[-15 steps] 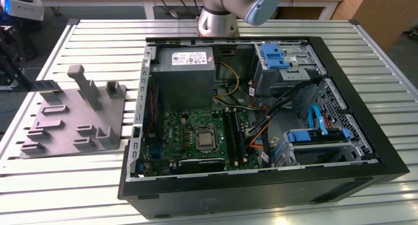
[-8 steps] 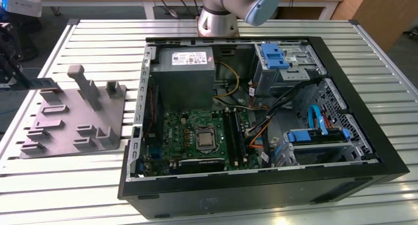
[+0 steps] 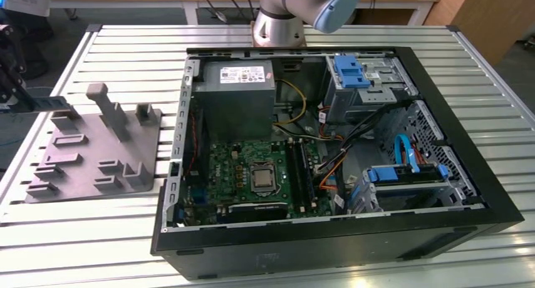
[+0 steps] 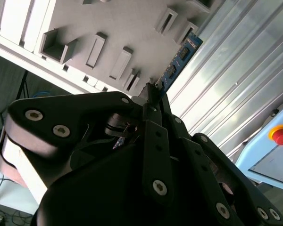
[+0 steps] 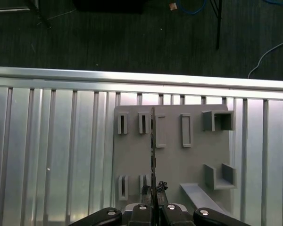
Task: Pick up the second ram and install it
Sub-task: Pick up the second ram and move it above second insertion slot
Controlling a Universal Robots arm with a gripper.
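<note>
Closest to the lens in the second wrist view, the gripper (image 4: 153, 94) is seen as a mass of black linkage. Its fingers (image 4: 156, 107) are pressed onto the second ram (image 4: 179, 59), which is pinched by one end and juts out toward the grey holder block (image 4: 132, 19). Now the first wrist view: the strip (image 5: 153, 141) is caught edge-on, a thin dark line running out from the fingers across the block (image 5: 198, 150), with the slatted metal surface (image 5: 52, 141) laid out on either side. The strip is judged to be held above the block rather than seated in one of its pockets, though contact at the far end cannot be ruled out. Over to the exterior view, taken from its left: the holder block (image 3: 84, 156) is set on the surface, well apart from the long black memory slots (image 3: 299, 169) on the motherboard (image 3: 225, 169) inside the open computer case (image 3: 334, 238), and blue drive brackets (image 3: 351, 69) are noted toward that view's right. So the pick-up is judged done, while the installation is judged not yet done, the strip being held by the block and not at the slots. Whether any slot is already filled cannot be told.
</note>
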